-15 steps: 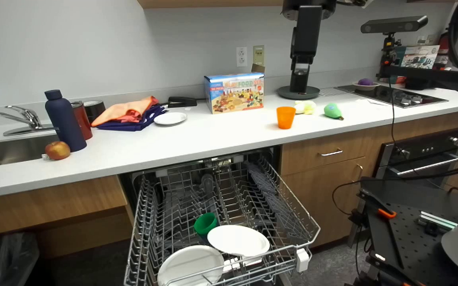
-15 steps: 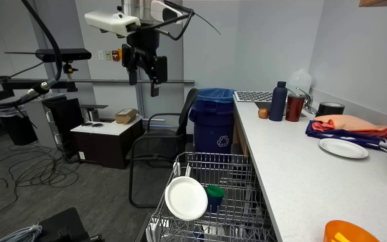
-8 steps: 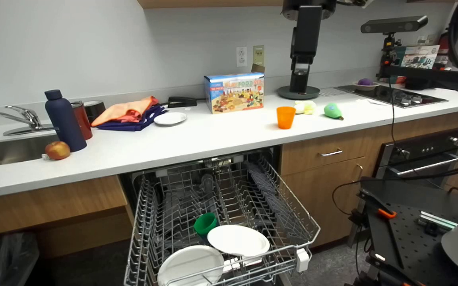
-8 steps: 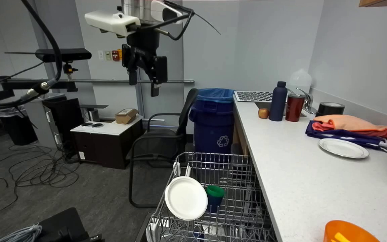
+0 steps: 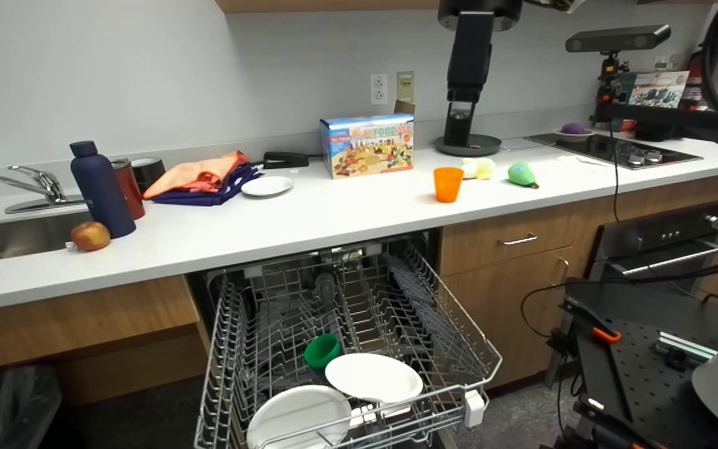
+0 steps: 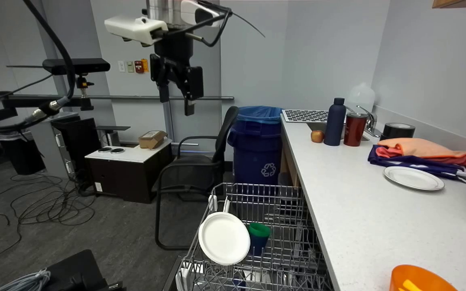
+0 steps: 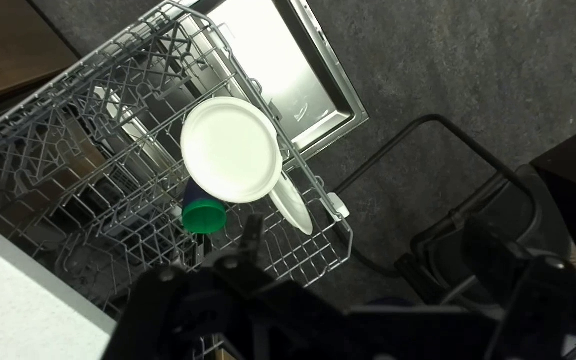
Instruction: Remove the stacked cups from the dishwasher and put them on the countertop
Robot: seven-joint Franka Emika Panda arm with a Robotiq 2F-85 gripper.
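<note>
Hand (image 6: 176,102): shifted and tipped slightly since the earlier frame, its lower end swung a little toward the sink (image 5: 41,232); it hangs high above the level of the wire rack (image 5: 365,299), well apart from it.
Fingers (image 6: 189,108): spread wide, only air between them.
Stacked cups (image 6: 259,240): in the dishwasher (image 7: 288,65), on its pulled-out rack, green rim up, dark blue part below, a little tilted.
White plates (image 7: 231,150): two, propped in the same rack just beside the cups; whether they touch the cups, I cannot tell.
Bench (image 5: 334,212): white, running along one side of the rack and higher than it.
Orange cup (image 5: 447,184): upright on the bench, near its front edge, something yellow inside.
Blue bottle (image 5: 103,190): upright near the sink, with an apple (image 5: 90,236) just beside it.
Play-food box (image 5: 368,146): standing toward the rear of the bench.
</note>
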